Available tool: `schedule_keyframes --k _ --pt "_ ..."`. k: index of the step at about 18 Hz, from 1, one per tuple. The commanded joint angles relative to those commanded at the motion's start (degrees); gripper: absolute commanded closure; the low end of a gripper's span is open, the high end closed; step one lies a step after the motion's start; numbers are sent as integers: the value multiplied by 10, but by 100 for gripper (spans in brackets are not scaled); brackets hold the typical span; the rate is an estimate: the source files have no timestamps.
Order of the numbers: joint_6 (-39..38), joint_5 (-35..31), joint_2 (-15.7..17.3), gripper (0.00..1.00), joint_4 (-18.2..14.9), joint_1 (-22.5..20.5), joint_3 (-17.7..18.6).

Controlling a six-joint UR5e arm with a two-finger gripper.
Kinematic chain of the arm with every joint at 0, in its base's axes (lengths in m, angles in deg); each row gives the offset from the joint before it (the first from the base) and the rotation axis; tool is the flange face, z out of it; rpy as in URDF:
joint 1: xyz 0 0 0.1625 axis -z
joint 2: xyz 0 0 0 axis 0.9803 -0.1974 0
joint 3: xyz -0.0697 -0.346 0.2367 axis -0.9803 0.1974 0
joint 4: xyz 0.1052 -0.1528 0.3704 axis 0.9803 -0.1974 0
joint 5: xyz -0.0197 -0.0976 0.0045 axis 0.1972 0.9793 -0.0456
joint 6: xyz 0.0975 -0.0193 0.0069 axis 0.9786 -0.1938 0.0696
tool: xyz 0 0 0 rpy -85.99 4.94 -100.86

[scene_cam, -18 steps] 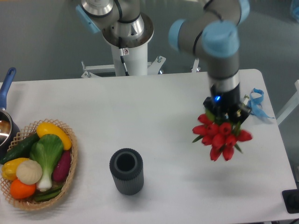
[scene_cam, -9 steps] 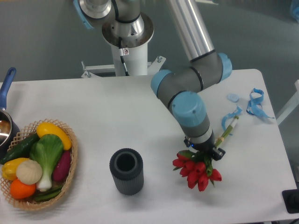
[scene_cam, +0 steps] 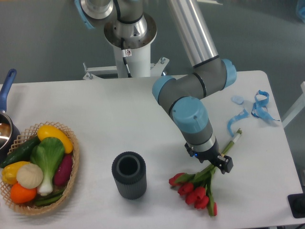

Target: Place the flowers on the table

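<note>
The flowers (scene_cam: 196,190), a bunch of red tulips with green stems, lie low on the white table (scene_cam: 143,109) at the front right. Their heads fan out to the front left and the stem ends (scene_cam: 235,138) point back right. My gripper (scene_cam: 213,162) points straight down over the middle of the stems and is open, having let go of them. The wrist hides most of the fingers. The tulip heads rest on or just above the tabletop.
A dark ribbed vase (scene_cam: 128,174) stands upright left of the flowers. A wicker basket of vegetables (scene_cam: 39,167) sits at the front left, with a pot (scene_cam: 5,125) behind it. Blue ribbon scraps (scene_cam: 259,106) lie at the right edge.
The arm swung from the right side to the front right and lowered. The flowers went from hanging in the air to lying tilted flat on the table with their heads spread.
</note>
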State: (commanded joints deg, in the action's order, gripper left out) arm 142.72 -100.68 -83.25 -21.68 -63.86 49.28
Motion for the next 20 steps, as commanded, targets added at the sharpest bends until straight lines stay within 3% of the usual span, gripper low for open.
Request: schedule_keyframes --k 4,7,13,16,20 --pt "14 34 56 0 -25 -33 -10" --pt "73 118 101 0 -86 -84 -10" --pt "231 170 159 0 -169 -162 9" --pt "336 215 198 0 -176 -228 44" --pt "406 254 214 0 -177 -289 69"
